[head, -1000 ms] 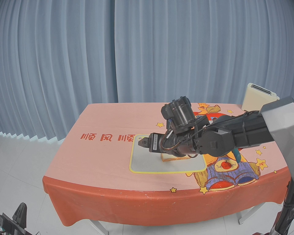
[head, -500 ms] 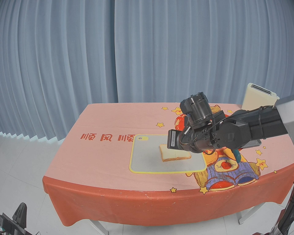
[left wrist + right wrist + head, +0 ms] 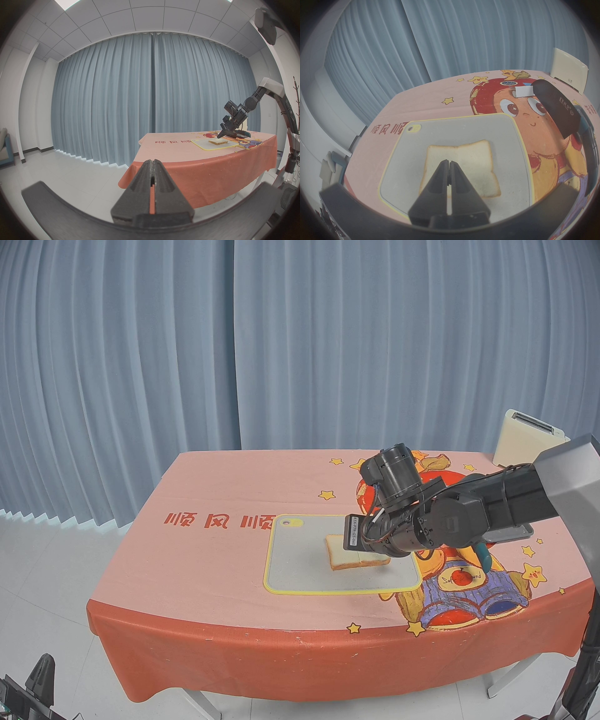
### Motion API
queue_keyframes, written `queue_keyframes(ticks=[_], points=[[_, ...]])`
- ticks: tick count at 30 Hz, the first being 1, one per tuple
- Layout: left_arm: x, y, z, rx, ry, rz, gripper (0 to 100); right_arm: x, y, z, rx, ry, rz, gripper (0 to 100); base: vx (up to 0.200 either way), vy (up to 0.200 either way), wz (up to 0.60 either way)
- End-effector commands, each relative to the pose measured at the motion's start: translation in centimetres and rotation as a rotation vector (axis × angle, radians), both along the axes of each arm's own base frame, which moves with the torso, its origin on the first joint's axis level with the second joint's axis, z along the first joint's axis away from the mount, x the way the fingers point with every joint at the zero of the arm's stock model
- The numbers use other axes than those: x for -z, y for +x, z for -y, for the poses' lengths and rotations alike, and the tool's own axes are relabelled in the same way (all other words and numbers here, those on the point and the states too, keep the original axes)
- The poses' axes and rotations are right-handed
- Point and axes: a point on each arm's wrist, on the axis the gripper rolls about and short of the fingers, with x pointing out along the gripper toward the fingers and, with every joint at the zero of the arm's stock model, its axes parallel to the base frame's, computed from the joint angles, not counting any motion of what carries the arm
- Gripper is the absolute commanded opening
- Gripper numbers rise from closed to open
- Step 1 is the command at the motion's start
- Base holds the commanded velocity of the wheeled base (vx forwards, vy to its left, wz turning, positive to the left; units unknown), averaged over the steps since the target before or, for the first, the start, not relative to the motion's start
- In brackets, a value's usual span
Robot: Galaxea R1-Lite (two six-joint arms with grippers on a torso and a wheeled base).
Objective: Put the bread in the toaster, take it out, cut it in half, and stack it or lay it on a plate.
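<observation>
A slice of bread [image 3: 340,555] lies flat on the grey, yellow-rimmed cutting board [image 3: 294,559], with a line running across its middle. In the right wrist view the bread [image 3: 475,159] sits just beyond my right gripper [image 3: 447,163], whose fingers are shut with nothing between them. That gripper [image 3: 350,541] hangs a little above the slice's right part. A cream toaster [image 3: 525,439] stands at the table's back right corner. My left gripper [image 3: 151,162] is shut and low, well off the table's left side.
Behind my right arm lie a teal handle [image 3: 482,557] and a flat grey piece [image 3: 515,532]. A black flat object [image 3: 557,107] rests on the cloth right of the board. The pink tablecloth [image 3: 206,565] top is bare of things left of the board.
My right arm drew back to the right from over the board's left part, uncovering the bread, then sank slightly toward it. The bread and board stayed put.
</observation>
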Motion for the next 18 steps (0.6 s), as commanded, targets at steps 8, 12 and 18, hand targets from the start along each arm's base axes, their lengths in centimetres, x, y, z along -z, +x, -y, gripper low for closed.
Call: queue_keyframes(ticks=[8, 12, 18], points=[[0.32, 0.08, 0.00, -0.001, 0.000, -0.010, 0, 0.92, 0.12, 0.11, 0.003, -0.022, -0.020, 0, 0.000, 0.000, 0.00], [0.33, 0.08, 0.00, 0.001, 0.000, -0.012, 0, 1.11, 0.16, 0.08, 0.004, -0.026, -0.023, 0, 0.000, 0.000, 0.00], [0.32, 0.08, 0.00, -0.001, 0.000, -0.010, 0, 1.25, 0.02, 0.30, 0.012, -0.058, -0.053, 0, 0.000, 0.000, 0.00]])
